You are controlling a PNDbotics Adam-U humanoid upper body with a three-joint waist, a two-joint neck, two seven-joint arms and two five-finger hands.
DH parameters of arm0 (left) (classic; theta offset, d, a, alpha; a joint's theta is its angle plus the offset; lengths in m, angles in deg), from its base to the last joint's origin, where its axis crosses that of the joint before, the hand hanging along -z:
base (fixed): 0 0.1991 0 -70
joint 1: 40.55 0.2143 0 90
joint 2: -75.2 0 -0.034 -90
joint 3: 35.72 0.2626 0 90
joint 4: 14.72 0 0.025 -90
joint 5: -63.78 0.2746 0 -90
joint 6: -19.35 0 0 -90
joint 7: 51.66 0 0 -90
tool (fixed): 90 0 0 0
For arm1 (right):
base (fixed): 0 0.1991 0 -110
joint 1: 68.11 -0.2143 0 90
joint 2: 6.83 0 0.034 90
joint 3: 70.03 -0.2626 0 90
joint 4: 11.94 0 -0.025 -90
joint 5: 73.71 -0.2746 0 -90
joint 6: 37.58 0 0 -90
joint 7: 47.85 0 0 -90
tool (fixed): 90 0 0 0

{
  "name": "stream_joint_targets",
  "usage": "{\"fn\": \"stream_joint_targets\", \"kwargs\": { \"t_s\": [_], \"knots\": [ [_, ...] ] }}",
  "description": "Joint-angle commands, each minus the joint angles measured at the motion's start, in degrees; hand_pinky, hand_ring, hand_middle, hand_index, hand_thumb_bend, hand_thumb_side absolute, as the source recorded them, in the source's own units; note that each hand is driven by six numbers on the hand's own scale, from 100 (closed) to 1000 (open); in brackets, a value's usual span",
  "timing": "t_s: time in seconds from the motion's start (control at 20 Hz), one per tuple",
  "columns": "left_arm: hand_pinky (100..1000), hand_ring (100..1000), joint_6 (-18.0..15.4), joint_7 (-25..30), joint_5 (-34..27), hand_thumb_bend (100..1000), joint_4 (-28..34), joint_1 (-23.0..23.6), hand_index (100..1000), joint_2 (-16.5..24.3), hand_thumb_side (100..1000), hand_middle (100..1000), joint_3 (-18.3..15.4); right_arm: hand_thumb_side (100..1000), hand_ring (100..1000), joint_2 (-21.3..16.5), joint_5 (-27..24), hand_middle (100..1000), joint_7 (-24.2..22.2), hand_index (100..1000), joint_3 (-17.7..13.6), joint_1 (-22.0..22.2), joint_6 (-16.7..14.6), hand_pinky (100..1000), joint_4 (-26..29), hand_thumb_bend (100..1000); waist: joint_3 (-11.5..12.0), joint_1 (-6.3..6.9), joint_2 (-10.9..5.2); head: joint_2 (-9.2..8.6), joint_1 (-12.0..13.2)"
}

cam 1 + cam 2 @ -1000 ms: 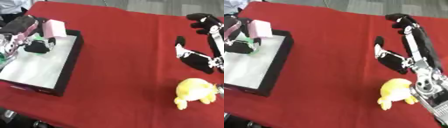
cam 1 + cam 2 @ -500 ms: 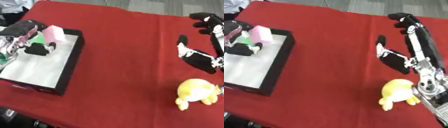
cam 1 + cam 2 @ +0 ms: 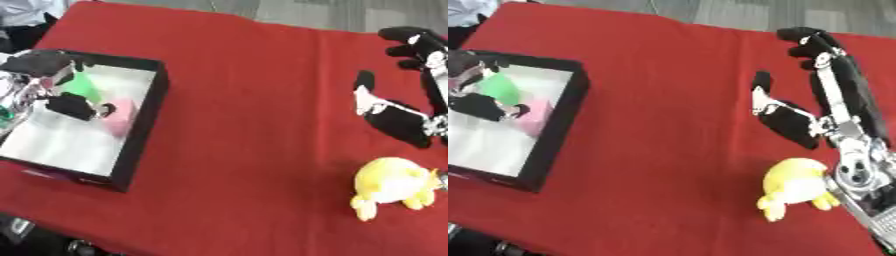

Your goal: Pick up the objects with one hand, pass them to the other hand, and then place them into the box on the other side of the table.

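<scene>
My left hand hovers over the black-walled box at the table's left, its fingers spread and open. A pink block, blurred, is inside the box just below the thumb, against the right wall. Between the fingers and thumb a green object shows on the box's white floor; I cannot tell whether the hand touches it. At the right, my right hand is held open above the red cloth, fingers bent and pointing left. A yellow plush toy lies on the cloth just in front of that hand, apart from it.
A red cloth covers the table; its front edge runs along the bottom left. The box stands close to the left edge. Dark things show beyond the far left corner.
The pink block, pinched in my left hand above the box before, has left the fingers and dropped into the box. The left hand has opened. The right hand has hardly moved.
</scene>
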Motion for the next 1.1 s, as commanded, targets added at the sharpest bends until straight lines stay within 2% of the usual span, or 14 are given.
{"fn": "stream_joint_targets", "kwargs": {
  "t_s": [0.05, 0.25, 0.45, 0.5, 0.55, 0.65, 0.8, 0.9, 1.0, 1.1],
  "knots": [
    [1000, 934, -0.15, 0.47, 0.35, 487, 0.57, -1.00, 921, 1.61, 466, 798, -1.29, 157, 833, -1.15, -0.12, 880, 0.13, 862, -0.68, -0.63, -0.21, 822, 1.19, 100, 0.10, -0.17, -0.77, -0.38, 0.11],
    [1000, 929, -0.55, 0.89, 0.20, 477, 0.69, -1.10, 910, 1.61, 443, 788, -1.27, 158, 833, -1.29, -0.15, 881, 0.06, 862, -0.70, -0.61, -0.22, 822, 1.19, 100, 0.08, -0.09, -0.85, -0.32, 0.06],
    [1000, 920, -0.52, 0.75, 0.05, 402, 1.09, -1.18, 905, 1.52, 417, 779, -1.59, 151, 834, -1.69, -0.32, 881, -0.04, 865, -0.98, -0.75, -0.48, 823, 1.19, 100, 0.03, -0.02, -1.08, -0.11, -0.30],
    [1000, 914, -0.42, 0.51, -0.10, 355, 1.40, -1.22, 904, 1.49, 397, 778, -1.79, 149, 835, -1.89, -0.37, 881, -0.06, 865, -1.11, -0.76, -0.51, 824, 1.19, 100, 0.01, -0.01, -1.16, -0.02, -0.54],
    [1000, 900, -0.25, 0.12, -0.37, 250, 1.88, -1.31, 892, 1.42, 358, 773, -2.13, 139, 836, -2.19, -0.47, 879, -0.09, 865, -1.33, -0.76, -0.56, 825, 1.19, 100, -0.01, -0.01, -1.28, 0.11, -0.93],
    [1000, 874, 0.40, -1.18, -1.77, 100, 3.37, -1.42, 865, 1.25, 301, 769, -3.03, 106, 836, -2.93, -0.55, 876, -0.26, 863, -1.99, -0.72, -0.43, 826, 1.19, 100, -0.07, -0.03, -1.55, 0.40, -1.79],
    [947, 816, 1.02, -4.39, -6.42, 100, 7.32, -1.12, 799, 1.31, 269, 755, -4.28, 100, 841, -4.59, -0.61, 869, -1.83, 855, -3.23, -0.52, 1.52, 835, 1.19, 100, -0.46, -0.14, -2.14, 1.14, -3.15],
    [926, 810, 0.76, -5.96, -9.76, 100, 10.19, -0.42, 786, 1.85, 266, 756, -4.45, 100, 847, -5.79, -0.51, 868, -4.22, 851, -3.87, -0.19, 3.87, 843, 1.19, 100, -0.94, -0.22, -2.53, 1.82, -4.02],
    [928, 803, -0.33, -6.33, -12.68, 100, 12.67, 0.27, 784, 2.35, 259, 751, -4.50, 100, 851, -6.78, -0.46, 872, -7.37, 851, -4.35, 0.21, 5.86, 848, 1.19, 100, -1.38, -0.24, -2.85, 2.36, -4.69],
    [935, 806, -2.20, -6.29, -15.89, 100, 13.93, 0.59, 789, 2.50, 254, 755, -4.65, 139, 855, -7.57, -0.72, 877, -10.39, 851, -4.80, 0.63, 7.08, 852, 1.19, 100, -1.80, -0.22, -3.10, 2.79, -5.42]
  ]
}}
